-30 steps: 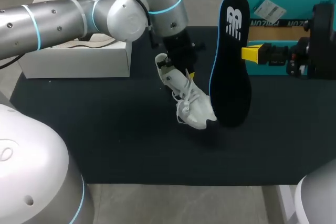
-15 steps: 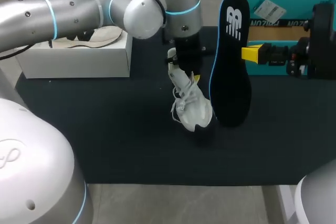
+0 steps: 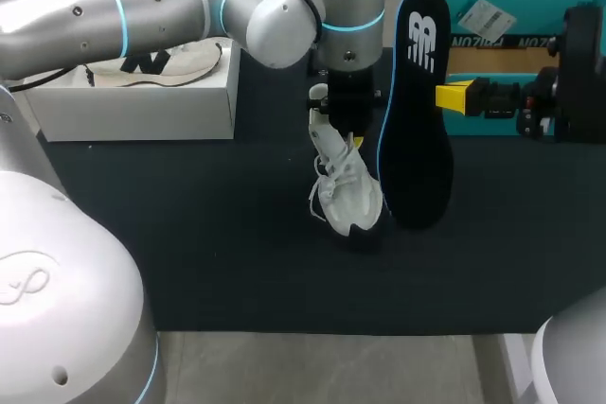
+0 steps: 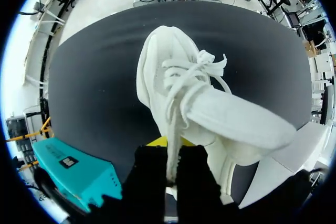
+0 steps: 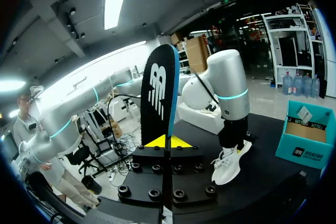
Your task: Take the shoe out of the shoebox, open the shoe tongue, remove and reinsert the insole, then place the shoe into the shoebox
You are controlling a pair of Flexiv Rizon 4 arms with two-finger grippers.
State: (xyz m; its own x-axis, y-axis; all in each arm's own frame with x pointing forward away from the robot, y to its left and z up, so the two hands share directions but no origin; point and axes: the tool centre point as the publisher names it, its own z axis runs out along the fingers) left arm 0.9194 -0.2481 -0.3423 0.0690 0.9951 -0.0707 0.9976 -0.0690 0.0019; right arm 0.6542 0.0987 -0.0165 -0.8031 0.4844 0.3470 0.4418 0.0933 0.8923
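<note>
The shoe (image 3: 346, 186) has swung upright and rightward in the left jaws, which grasp the edge of its opening. Its toe is down at the desk (image 3: 189, 253), just beside the insole (image 3: 415, 120). The right jaws stay clenched on the insole, unmoved. Likely lining up reinsertion.

The bench (image 3: 189, 262) has a dark, matte top. At its far left corner sits a white shoebox (image 3: 142, 111), open upward, with a pale shoe (image 3: 166, 61) lying inside it. At the far right corner sits a teal box (image 3: 502, 44), also open, its brown inside showing. Near the middle a white shoe (image 3: 348, 194) points toe-down at the bench; whether the toe touches it cannot be told.
</note>
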